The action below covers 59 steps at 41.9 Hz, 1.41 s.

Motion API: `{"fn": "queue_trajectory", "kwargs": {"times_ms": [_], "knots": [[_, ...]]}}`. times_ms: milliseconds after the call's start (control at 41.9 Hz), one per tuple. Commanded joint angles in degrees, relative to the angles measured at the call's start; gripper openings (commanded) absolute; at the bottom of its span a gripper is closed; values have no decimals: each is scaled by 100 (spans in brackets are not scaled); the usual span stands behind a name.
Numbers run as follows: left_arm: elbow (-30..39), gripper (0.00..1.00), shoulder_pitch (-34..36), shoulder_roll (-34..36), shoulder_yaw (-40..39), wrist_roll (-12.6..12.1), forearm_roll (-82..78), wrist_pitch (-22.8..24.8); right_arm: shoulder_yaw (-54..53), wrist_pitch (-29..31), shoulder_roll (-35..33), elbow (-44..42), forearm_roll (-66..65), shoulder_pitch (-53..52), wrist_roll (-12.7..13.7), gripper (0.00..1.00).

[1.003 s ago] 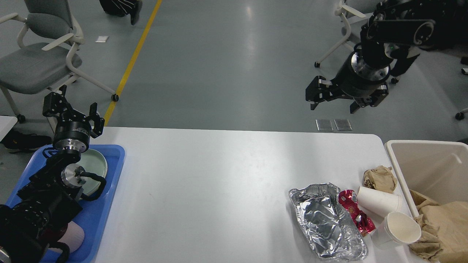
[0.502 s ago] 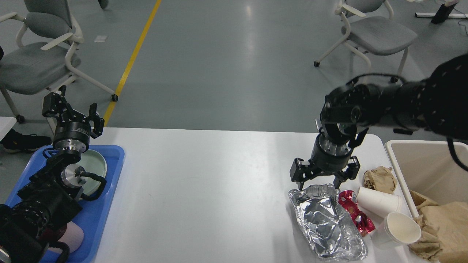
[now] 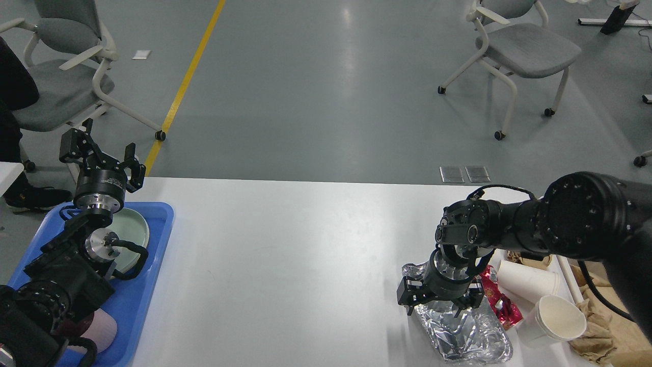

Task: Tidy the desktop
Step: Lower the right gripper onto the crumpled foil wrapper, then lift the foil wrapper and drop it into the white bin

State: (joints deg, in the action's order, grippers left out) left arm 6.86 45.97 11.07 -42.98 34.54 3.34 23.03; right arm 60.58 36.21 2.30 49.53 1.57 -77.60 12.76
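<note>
Down from high over the floor, the right arm now reaches across the desktop (image 3: 305, 265), the wide white top filling the lower view, its right gripper (image 3: 439, 303) pointing down, jaws spread wide and empty over the crumpled foil tray (image 3: 461, 326). Far left of the foil, the left gripper (image 3: 97, 155) points forward above the blue tray (image 3: 145, 285), jaws apart, holding nothing.
</note>
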Motion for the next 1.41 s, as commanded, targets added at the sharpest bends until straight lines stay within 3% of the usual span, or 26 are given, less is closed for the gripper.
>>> {"fn": "queue_trajectory", "kwargs": {"times_ms": [0, 72, 334, 430, 502, 526, 549, 573, 932, 1075, 1171, 1386], "knots": [[0, 97, -1, 0, 0, 0, 0, 0, -2, -18, 60, -128, 1, 166, -1, 97], [0, 97, -1, 0, 0, 0, 0, 0, -2, -70, 69, -137, 1, 192, -1, 96], [0, 97, -1, 0, 0, 0, 0, 0, 7, -817, 192, 4, -289, 368, 8, 49], [-9, 97, -1, 0, 0, 0, 0, 0, -2, -967, 192, 39, -262, 351, 8, 48], [0, 97, -1, 0, 0, 0, 0, 0, -2, -967, 183, 100, -271, 342, 8, 29], [0, 97, -1, 0, 0, 0, 0, 0, -2, -950, 175, 127, -262, 316, 8, 11], [0, 97, -1, 0, 0, 0, 0, 0, -2, -949, 175, 162, -262, 298, 8, 2], [0, 97, -1, 0, 0, 0, 0, 0, 7, -949, 175, 205, -262, 280, 8, 0], [0, 97, -1, 0, 0, 0, 0, 0, -283, -967, 34, 776, -271, -439, 16, 0], [0, 97, -1, 0, 0, 0, 0, 0, -661, -950, -387, 1497, -271, -1450, 16, 0], [0, 97, -1, 0, 0, 0, 0, 0, -907, -923, -1010, 2032, -262, -2441, 8, 0], [0, 97, -1, 0, 0, 0, 0, 0, -960, -669, -1943, 2412, -245, -3990, 8, 0]]}}
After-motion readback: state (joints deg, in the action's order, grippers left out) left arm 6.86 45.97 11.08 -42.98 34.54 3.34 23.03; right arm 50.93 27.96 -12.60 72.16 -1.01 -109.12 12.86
